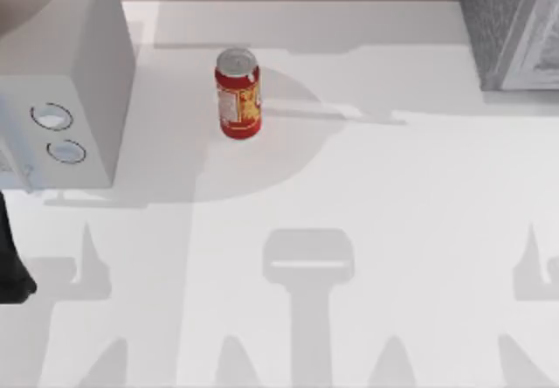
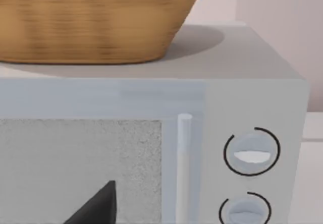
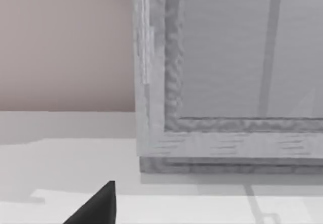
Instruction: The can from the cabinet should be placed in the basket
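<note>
At the table's left edge you have the pale box with 2 round dials (image 1: 65, 126). The left wrist view faces its front and shows a woven basket (image 2: 96, 22) resting on its top. The left end effector (image 2: 96, 206) appears as 1 dark finger tip low in that view, in front of the box's speckled window; whether it is wide or narrow cannot be told.

The can (image 1: 238, 93) stands on the table (image 1: 367, 196) toward the far edge, left of centre, apart from both boxes and outside the cabinet (image 1: 511, 25). Its long axis is vertical, the silver top points up, and the yellow-and-white label faces the table's left and near sides.

The cabinet occupies the far right corner. The right wrist view looks at its framed panel front. The right end effector (image 3: 96, 204) shows 1 dark finger tip near the cabinet's lower frame; its opening cannot be told.

Risks from here:
1. A sideways contact during approach would likely topple the tall, narrow can and let it roll.
2. The basket sits high on the box. A low carry could strike the box's edge or the basket's rim.
3. An off-centre grip may let the smooth can slip.
</note>
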Robot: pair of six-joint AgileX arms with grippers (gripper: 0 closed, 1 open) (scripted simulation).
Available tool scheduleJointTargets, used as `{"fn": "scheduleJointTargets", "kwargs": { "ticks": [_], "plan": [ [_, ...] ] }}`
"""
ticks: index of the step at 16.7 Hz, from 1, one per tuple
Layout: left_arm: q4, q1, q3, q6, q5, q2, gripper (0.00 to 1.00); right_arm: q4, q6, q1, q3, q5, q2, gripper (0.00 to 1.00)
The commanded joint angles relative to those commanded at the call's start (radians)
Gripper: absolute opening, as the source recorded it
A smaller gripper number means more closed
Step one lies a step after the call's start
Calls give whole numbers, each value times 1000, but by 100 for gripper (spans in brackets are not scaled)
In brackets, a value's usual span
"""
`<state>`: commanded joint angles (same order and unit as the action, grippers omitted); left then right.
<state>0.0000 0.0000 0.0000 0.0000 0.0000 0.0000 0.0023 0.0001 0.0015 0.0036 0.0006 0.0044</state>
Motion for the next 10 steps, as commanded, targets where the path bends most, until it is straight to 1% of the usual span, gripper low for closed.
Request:
{"fn": "scheduleJointTargets", "kwargs": {
  "ticks": [2,4,7,10],
  "plan": [
    [0,0,0,0,0,0,100,32,0,-29,9,-29,33,100],
    [0,0,0,0,0,0,100,101,0,-90,29,-89,107,100],
    [0,0,0,0,0,0,100,257,2,-226,76,-222,297,100],
    [0,0,0,0,0,0,100,460,8,-396,139,-389,553,100]
  ]
}}
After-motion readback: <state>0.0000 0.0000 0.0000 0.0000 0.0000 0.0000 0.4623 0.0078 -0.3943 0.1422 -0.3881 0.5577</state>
